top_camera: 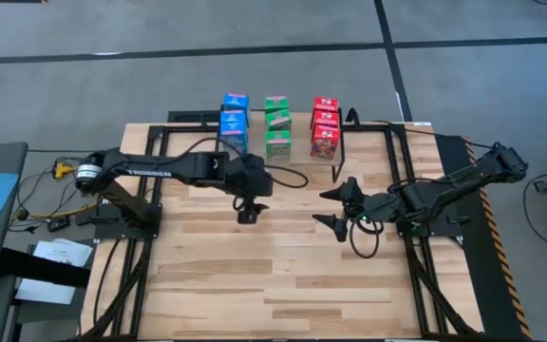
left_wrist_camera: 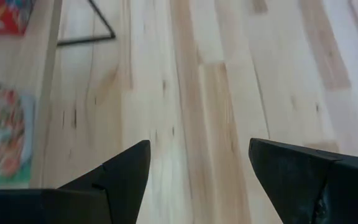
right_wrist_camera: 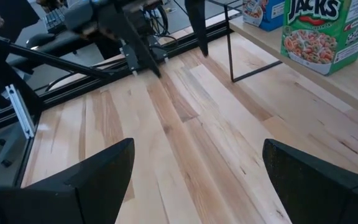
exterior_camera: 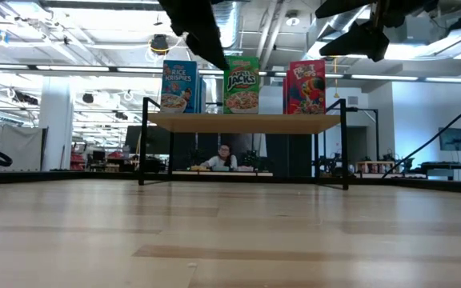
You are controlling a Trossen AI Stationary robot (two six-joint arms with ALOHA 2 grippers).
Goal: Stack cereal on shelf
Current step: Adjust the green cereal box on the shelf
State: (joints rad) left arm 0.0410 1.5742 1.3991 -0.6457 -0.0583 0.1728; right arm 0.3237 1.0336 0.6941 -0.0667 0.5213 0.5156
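The cereal boxes stand upright on their bases on the shelf (top_camera: 297, 122) at the table's far middle, in three rows: blue (top_camera: 235, 119), green (top_camera: 276, 126) and red (top_camera: 325, 126). The low view shows the front blue box (exterior_camera: 179, 86), green box (exterior_camera: 241, 84) and red box (exterior_camera: 306, 86) on the light-wood board (exterior_camera: 246, 122). My left gripper (top_camera: 248, 213) hangs open and empty above the table, near of the blue and green rows. My right gripper (top_camera: 330, 209) is open and empty near of the red row. The wrist views show the open left gripper (left_wrist_camera: 197, 152) and the open right gripper (right_wrist_camera: 197, 148).
The shelf's thin black legs (exterior_camera: 144, 140) stand on the slatted tabletop (top_camera: 283, 275), which lies bare toward the near edge. Black frame rails run along the table's sides. In the right wrist view the left arm (right_wrist_camera: 123, 31) shows farther off. A person sits in the room beyond the shelf (exterior_camera: 224, 156).
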